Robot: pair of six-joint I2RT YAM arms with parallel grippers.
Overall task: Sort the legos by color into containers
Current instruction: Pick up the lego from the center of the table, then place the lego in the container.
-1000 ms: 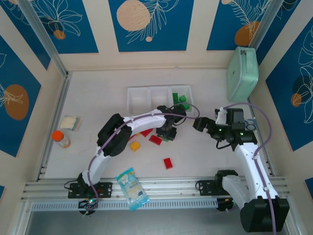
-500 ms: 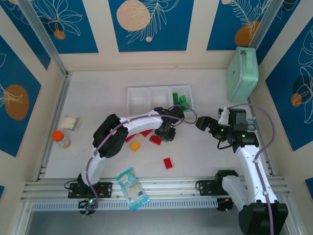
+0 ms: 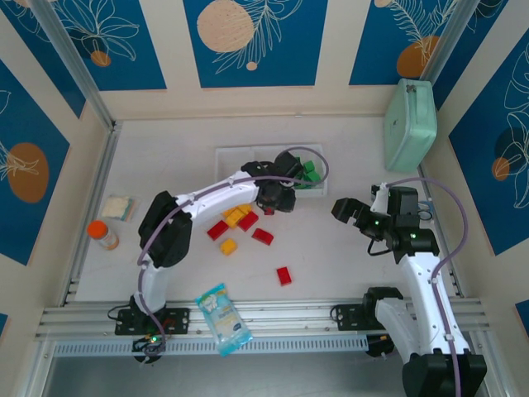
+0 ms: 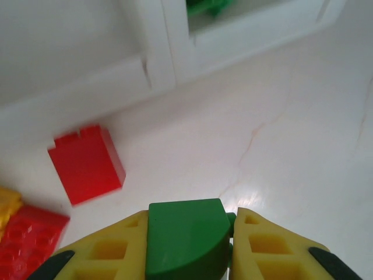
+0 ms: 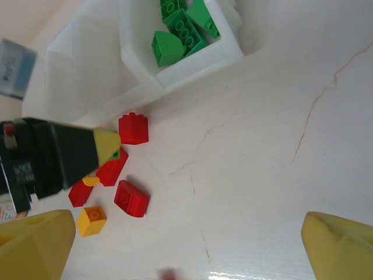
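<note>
Just in front of the tray (image 3: 234, 168), the left gripper (image 3: 277, 198) is placed by the overhead camera, while its wrist camera shows it clamped on a green lego (image 4: 183, 242). Right of the tray, the right gripper (image 3: 343, 208) stands wide apart and holds nothing. Its wrist camera shows green legos (image 5: 183, 29) in the tray's end compartment.

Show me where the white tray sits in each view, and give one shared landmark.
Top external: white tray upper centre, partly under the left arm.
Left wrist: along the top edge.
Right wrist: upper left.
Shared landmark: green legos in its right-end compartment.
</note>
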